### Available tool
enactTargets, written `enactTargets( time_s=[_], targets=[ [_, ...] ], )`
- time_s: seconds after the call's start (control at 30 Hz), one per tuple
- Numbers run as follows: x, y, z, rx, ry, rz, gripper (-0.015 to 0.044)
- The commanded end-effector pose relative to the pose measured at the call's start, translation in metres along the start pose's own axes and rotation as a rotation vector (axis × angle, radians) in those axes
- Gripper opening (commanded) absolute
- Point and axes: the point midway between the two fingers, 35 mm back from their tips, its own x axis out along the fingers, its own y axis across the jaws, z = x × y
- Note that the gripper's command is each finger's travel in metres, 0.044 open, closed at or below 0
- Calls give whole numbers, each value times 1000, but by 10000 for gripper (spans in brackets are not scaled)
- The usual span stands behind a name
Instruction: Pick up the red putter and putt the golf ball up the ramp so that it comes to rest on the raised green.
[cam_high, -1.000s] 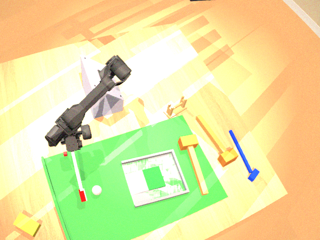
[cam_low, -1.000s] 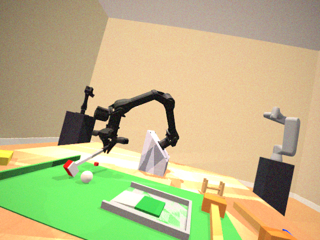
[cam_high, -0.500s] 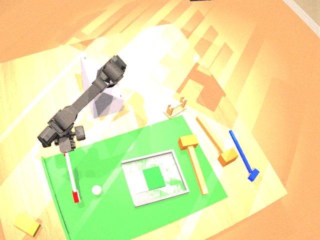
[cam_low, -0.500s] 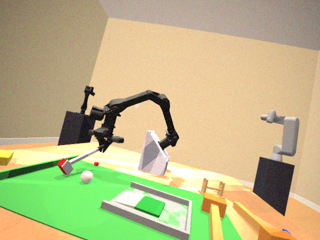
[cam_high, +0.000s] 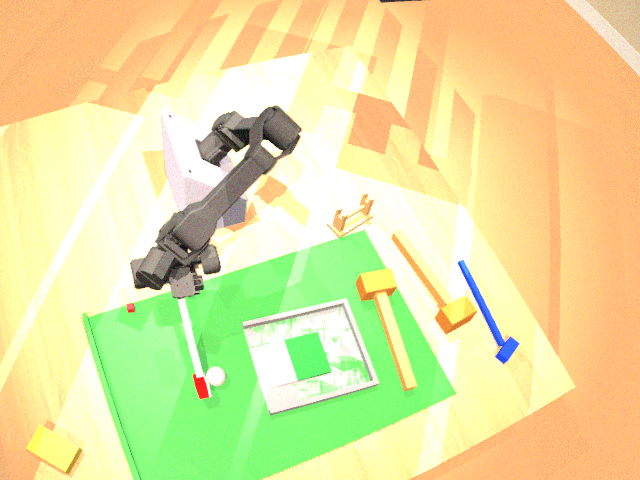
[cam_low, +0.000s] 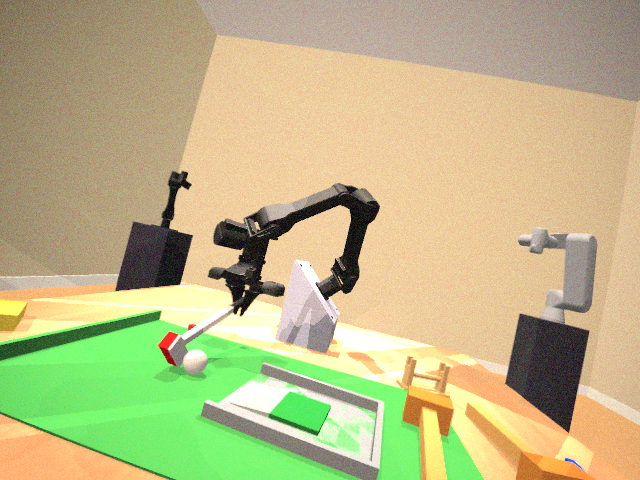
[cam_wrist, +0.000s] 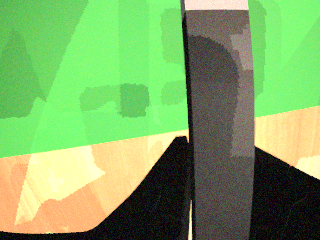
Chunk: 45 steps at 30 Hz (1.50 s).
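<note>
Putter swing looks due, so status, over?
Gripper shut on red putter. Head at golf ball. Ramp side unobstructed.

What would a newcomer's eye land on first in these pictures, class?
Likely the dark arm's gripper, shut on the white shaft of the red putter, whose head sits right beside the golf ball on the green mat. Next, the grey-framed raised green at the mat's middle.
</note>
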Motion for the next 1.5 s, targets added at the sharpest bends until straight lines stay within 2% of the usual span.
enactTargets(
  time_s=[0.0, 0.17, 0.47, 1.47],
  targets=[
    [3, 30, -8, 6, -1, 11, 0],
    [-4, 30, -7, 6, -1, 10, 0],
    [-58, 29, -7, 7, -1, 8, 0],
    [-52, 28, -8, 17, -1, 12, 0]
  ],
)
